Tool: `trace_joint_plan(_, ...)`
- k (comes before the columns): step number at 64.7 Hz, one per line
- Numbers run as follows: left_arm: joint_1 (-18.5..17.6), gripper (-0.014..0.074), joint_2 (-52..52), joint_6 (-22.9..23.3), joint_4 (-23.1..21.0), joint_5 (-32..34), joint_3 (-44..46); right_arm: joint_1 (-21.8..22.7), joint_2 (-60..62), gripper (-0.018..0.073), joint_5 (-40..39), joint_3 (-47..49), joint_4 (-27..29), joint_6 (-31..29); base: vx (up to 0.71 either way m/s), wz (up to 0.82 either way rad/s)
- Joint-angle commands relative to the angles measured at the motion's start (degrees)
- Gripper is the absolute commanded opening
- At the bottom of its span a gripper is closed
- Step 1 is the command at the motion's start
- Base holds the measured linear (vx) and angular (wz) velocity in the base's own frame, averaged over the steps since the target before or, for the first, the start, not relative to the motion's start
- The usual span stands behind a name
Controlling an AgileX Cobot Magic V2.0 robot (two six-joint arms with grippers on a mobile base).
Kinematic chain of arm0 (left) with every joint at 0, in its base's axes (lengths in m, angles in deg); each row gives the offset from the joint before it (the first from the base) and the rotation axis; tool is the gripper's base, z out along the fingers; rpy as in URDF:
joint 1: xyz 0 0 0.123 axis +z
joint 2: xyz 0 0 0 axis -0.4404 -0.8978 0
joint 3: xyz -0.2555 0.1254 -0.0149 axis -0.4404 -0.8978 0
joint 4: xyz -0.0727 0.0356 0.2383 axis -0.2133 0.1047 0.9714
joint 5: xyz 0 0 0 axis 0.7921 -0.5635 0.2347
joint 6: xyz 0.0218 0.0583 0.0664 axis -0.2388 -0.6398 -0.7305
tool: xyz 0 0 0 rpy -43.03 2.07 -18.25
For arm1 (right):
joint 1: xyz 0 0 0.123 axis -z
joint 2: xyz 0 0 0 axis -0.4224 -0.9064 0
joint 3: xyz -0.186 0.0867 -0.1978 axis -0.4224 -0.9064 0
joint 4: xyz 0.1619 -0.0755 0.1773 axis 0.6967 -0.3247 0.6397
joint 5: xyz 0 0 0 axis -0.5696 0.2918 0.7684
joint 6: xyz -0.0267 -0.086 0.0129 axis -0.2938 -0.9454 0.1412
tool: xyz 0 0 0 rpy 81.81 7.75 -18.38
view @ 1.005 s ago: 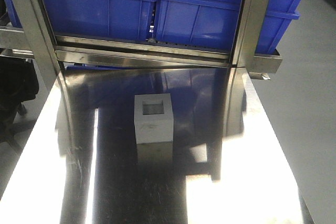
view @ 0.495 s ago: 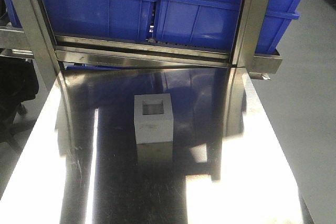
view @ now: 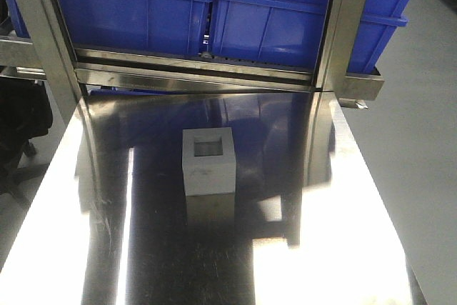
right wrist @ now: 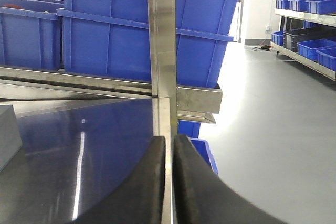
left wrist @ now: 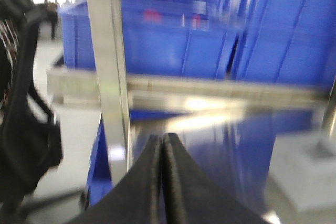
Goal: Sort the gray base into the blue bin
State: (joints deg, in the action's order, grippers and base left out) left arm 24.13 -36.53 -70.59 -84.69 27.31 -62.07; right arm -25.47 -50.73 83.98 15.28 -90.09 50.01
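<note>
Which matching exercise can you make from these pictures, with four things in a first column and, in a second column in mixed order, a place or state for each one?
Column one:
1. gray base
2. blue bin
3. left gripper
4. steel table

Column two:
a. sits on the steel shelf beyond the table's far edge
b. shut, holding nothing
c. stands on the table with its square recess facing up
d. shiny, mirrors the blue above it

Right pairs: 1-c, 2-a, 3-b, 4-d.
</note>
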Motion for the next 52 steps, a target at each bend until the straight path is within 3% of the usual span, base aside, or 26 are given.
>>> trace_joint_plan(1,0.05,-0.0006,-6.39,-1.34,-0.19,0.11,5.09,0.25,0.45,-0.0004,-4.35,-0.05,-0.22,-0.38,0.00,0.00)
trace_joint_plan(9,0.05,0.0012,-9.40,-1.29,-0.29,0.33,5.90,0.25,0.45,-0.0004,-4.35,-0.05,-0.22,-0.38,0.00,0.00)
trace_joint_plan(15,0.05,0.0087,-9.40,-1.24,-0.29,0.14,5.78,0.25,0.45,-0.0004,-4.35,-0.05,-0.22,-0.38,0.00,0.00)
trace_joint_plan(20,0.05,0.0210,-9.40,-1.24,-0.29,0.19,5.78,0.25,0.45,-0.0004,-4.35,-0.05,-0.22,-0.38,0.00,0.00)
trace_joint_plan(31,0.05,0.0597,-9.40,-1.17,-0.29,0.20,5.78,0.25,0.45,-0.0004,-4.35,-0.05,-0.22,-0.38,0.00,0.00)
trace_joint_plan(38,0.05,0.0737,-9.40,-1.17,-0.25,0.20,5.78,0.25,0.45,-0.0004,-4.35,-0.05,-0.22,-0.38,0.00,0.00)
trace_joint_plan(52,-0.07,0.0701,-9.47,-1.30,-0.30,4.36,6.56,0.25,0.45,-0.0004,-4.35,-0.05,-0.22,-0.38,0.00,0.00)
